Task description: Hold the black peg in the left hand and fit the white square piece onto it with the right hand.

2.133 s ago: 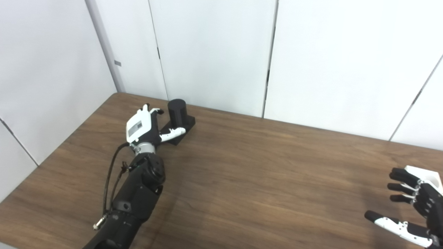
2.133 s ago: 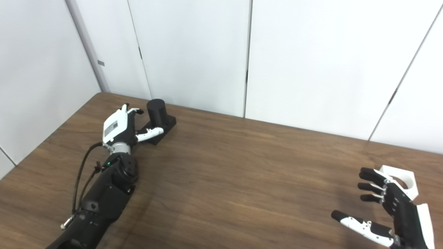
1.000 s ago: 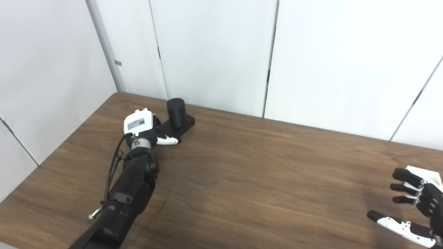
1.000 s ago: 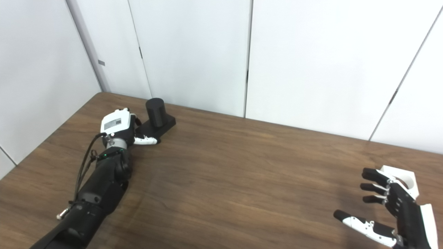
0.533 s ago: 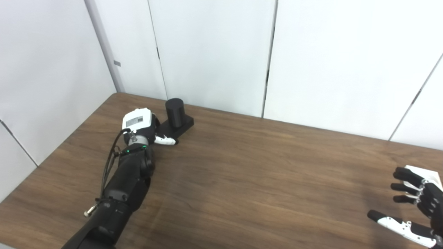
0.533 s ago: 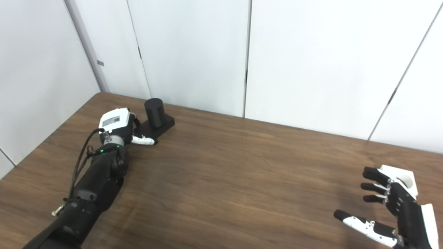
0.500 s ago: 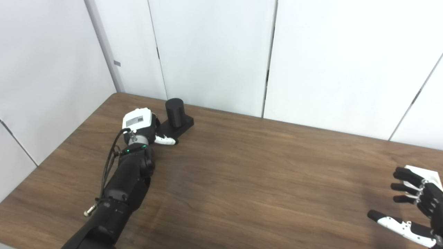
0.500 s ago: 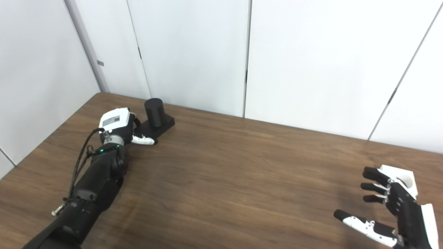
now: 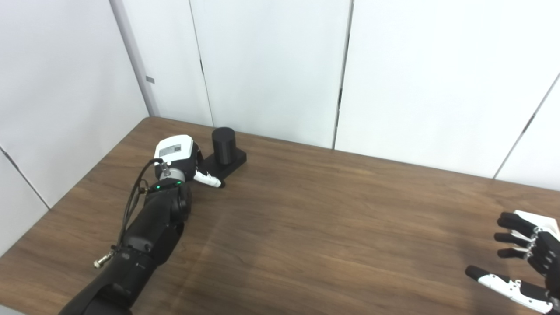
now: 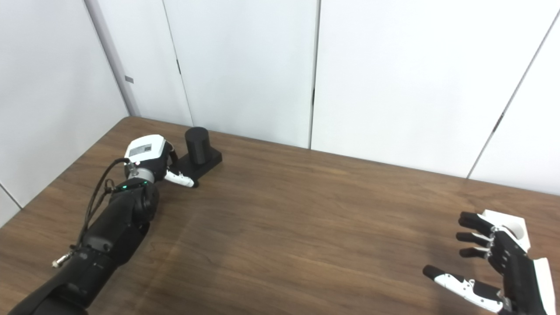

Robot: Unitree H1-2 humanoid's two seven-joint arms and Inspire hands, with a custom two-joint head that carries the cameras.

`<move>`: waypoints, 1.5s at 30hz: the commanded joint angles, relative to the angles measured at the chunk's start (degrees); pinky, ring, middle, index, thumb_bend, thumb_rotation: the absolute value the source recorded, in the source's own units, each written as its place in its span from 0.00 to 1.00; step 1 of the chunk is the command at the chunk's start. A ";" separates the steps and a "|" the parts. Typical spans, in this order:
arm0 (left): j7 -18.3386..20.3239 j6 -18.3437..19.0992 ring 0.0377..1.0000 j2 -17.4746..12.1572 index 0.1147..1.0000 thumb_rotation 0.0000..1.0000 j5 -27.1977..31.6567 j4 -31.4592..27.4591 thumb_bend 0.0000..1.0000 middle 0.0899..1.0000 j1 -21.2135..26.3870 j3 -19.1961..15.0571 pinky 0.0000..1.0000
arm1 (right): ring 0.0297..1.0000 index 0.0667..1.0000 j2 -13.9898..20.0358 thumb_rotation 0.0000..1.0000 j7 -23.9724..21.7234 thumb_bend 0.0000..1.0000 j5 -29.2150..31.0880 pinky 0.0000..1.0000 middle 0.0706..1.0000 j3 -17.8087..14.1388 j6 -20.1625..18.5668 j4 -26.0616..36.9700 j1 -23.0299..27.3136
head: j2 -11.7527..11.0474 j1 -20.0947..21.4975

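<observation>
A brown wooden worktop (image 9: 306, 227) with white wall panels behind. At far left, the left hand (image 9: 177, 159) rests against the near edge of the black peg (image 9: 223, 140), an upright cylinder on a flat square base; whether its fingers have closed on the base cannot be told. At far right, the right hand (image 10: 503, 262) hovers with fingers spread, holding nothing, just beside the white square piece (image 10: 509, 227). A good hold likely means clamping the base firmly before lifting, keeping the peg upright.
</observation>
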State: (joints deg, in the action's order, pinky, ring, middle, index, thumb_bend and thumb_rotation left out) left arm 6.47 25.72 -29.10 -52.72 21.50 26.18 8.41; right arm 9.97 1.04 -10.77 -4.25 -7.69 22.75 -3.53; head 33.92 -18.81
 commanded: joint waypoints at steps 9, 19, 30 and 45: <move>-0.35 -12.01 0.96 -2.63 0.42 0.06 7.55 -1.94 0.52 0.88 -2.23 4.45 0.91 | 0.66 0.69 0.46 0.00 -0.05 0.53 -0.07 0.53 0.71 -0.71 -0.09 3.47 0.95 | 0.39 0.84; 1.12 -23.22 0.97 -1.49 0.42 0.06 14.40 -3.96 0.52 0.91 -3.98 8.40 0.93 | 0.65 0.69 0.34 0.00 0.14 0.53 0.00 0.54 0.71 -0.62 0.80 2.86 0.92 | 0.95 1.93; 6.00 -26.58 0.99 1.54 0.42 0.06 13.59 -9.94 0.52 0.93 -3.41 17.36 0.91 | 0.67 0.71 0.67 0.00 -0.17 0.50 1.93 0.57 0.72 -0.69 3.79 1.34 0.76 | 1.57 4.27; 9.26 -31.38 0.96 6.57 0.42 0.07 11.20 -15.08 0.52 0.92 -4.17 26.65 0.90 | 0.64 0.68 1.02 0.00 1.00 0.53 0.74 0.54 0.69 -0.99 9.50 -2.25 1.06 | 2.12 7.16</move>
State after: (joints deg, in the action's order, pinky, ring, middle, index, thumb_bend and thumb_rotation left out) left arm 11.69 -3.46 -23.47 -39.59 6.15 23.52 31.85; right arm 10.42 1.60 -10.43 -4.51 -1.17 19.75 -3.67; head 36.03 -11.60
